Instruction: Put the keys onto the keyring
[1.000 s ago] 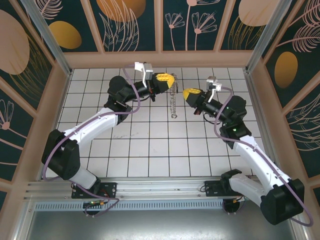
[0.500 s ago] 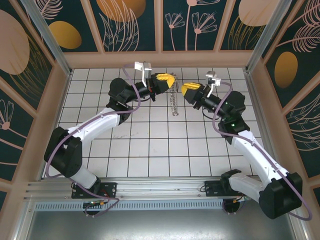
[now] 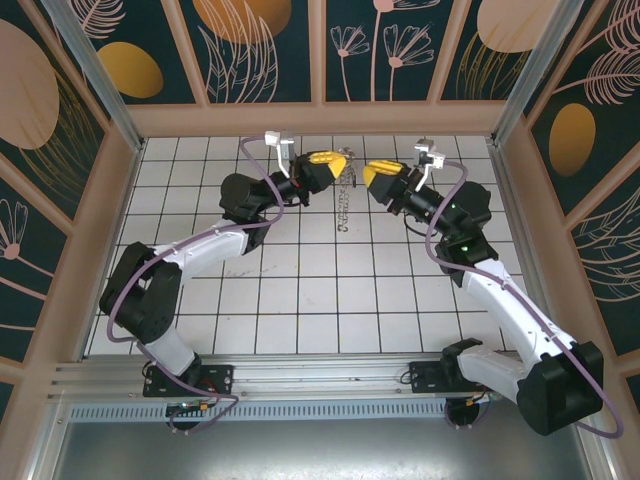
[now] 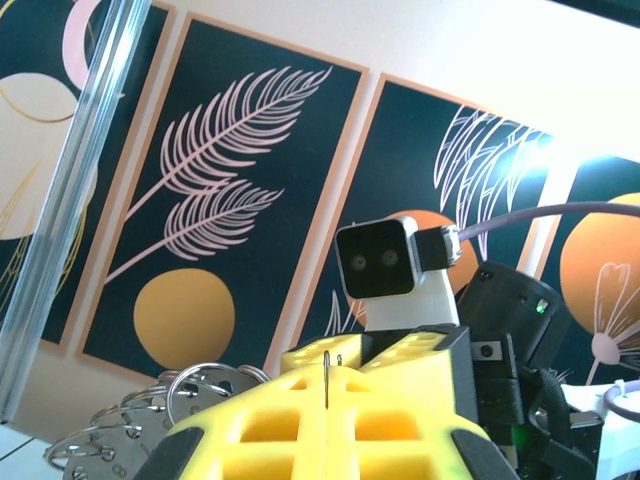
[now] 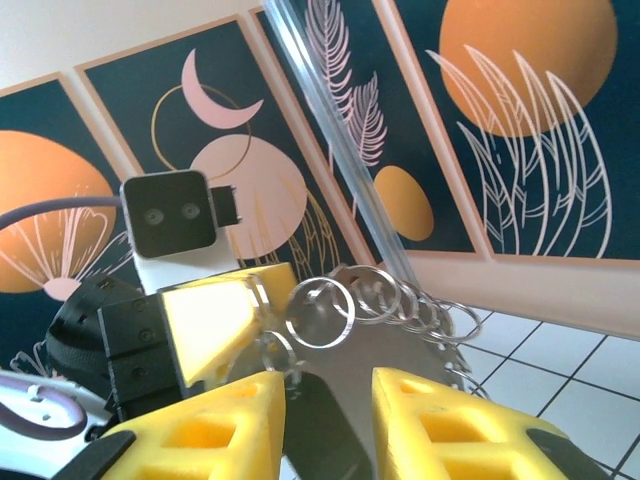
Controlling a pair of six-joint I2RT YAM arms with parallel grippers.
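Yellow left gripper (image 3: 344, 160) aloft (keyring (image 3: 343, 203) beneath)

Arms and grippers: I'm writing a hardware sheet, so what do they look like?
The left arm and right arm have white links, black joints and a purple cable each. The left gripper and right gripper have yellow fingers with square cut-outs; a grey camera block tops each wrist.

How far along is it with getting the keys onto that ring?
Done: the left end effector holds the keyring aloft. In hand: the right end effector sits at the rings, with nothing between its fingers. Left: threading isn't visibly finished.
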